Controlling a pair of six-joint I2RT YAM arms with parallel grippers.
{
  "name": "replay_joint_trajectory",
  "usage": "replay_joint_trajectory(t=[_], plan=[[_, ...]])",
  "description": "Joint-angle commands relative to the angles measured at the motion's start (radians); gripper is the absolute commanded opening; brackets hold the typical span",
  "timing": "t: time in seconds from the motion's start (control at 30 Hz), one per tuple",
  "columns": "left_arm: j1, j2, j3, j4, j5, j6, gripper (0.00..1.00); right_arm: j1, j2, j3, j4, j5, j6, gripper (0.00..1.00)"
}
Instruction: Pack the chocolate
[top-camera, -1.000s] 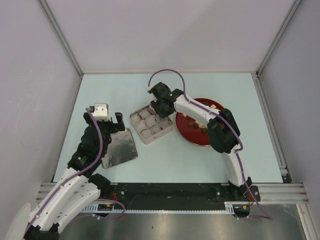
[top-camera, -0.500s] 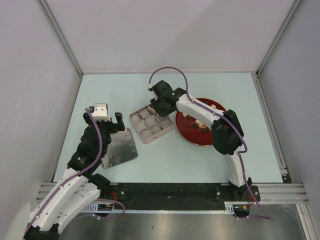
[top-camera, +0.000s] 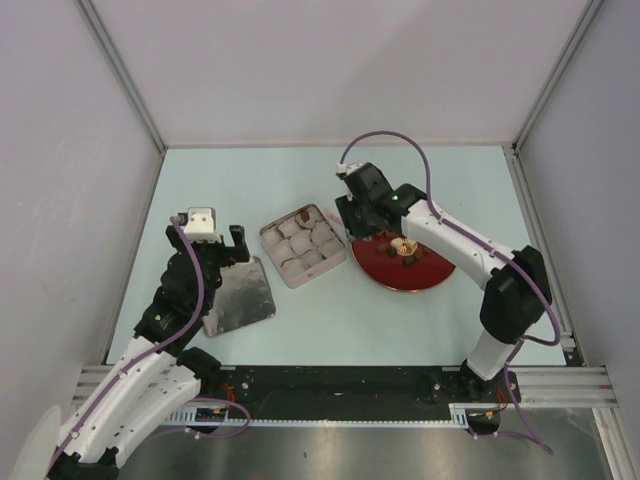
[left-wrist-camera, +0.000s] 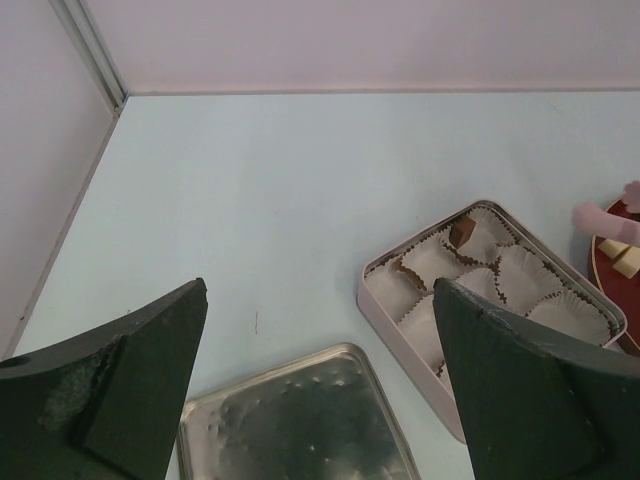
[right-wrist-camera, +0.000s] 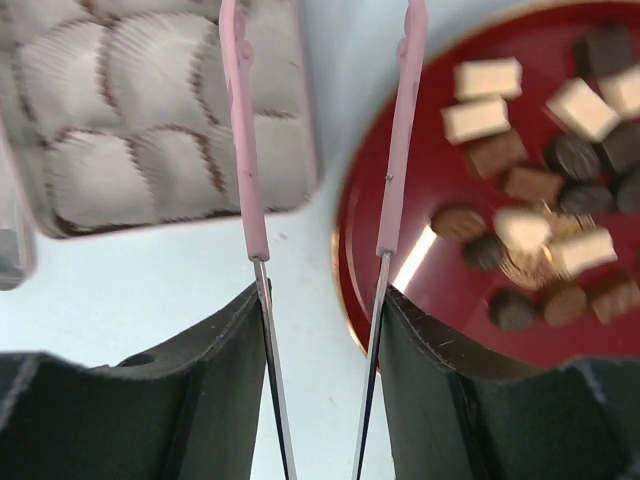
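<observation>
Overhead, two arms are seen at one pale table (top-camera: 250, 180). The left gripper (top-camera: 208, 248) is held wide open at 9 o'clock of the square tin (top-camera: 268, 240), near the 11 o'clock corner of one silver lid (top-camera: 240, 295). Nine white paper cups (top-camera: 303, 243) are counted in the tin, three by three. One red plate (top-camera: 400, 285) lies just at 3 o'clock of the tin, and the chocolate (top-camera: 405, 250) is gathered on it, the pieces too small to be counted from here. The right gripper (top-camera: 358, 222) hangs over the plate's 10 o'clock rim, and part of the plate is hidden by that arm.

From the left wrist, both fingers (left-wrist-camera: 130, 390) are seen spread far apart. The lid (left-wrist-camera: 300, 420) is cut off at 6 o'clock and the tin (left-wrist-camera: 400, 330) is partly hidden by the right finger. One brown chunk (left-wrist-camera: 462, 232) is made out in a far cup. A pink end of the tweezers (left-wrist-camera: 600, 218) is caught at 3 o'clock.

From the right wrist, one pair of pink tweezers (right-wrist-camera: 243, 150) is clamped between the fingers (right-wrist-camera: 200, 400). Its two arms stand apart and its tips are cut off at 12 o'clock. One arm crosses the tin (right-wrist-camera: 310, 160), the other the plate (right-wrist-camera: 430, 170). Some six cream, five reddish-brown and six dark pieces of chocolate (right-wrist-camera: 532, 184) are counted on the plate, though blur and the 3 o'clock edge leave the tally unsure.
</observation>
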Motion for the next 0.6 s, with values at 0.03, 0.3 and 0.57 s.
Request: replay_joint_trajectory(t=[0.03, 0.3, 0.57], plan=[[0.006, 0.002, -0.003, 0.028, -0.001, 0.006, 1.00, -0.042, -0.142, -0.119, -0.052, 0.097, 0.081, 0.49], [0.006, 0.010, -0.003, 0.028, 0.005, 0.005, 1.00, -0.083, -0.269, -0.309, -0.132, 0.151, 0.166, 0.48], [0.006, 0.016, -0.003, 0.030, 0.012, 0.001, 1.00, -0.123, -0.300, -0.415, -0.129, 0.145, 0.178, 0.43]])
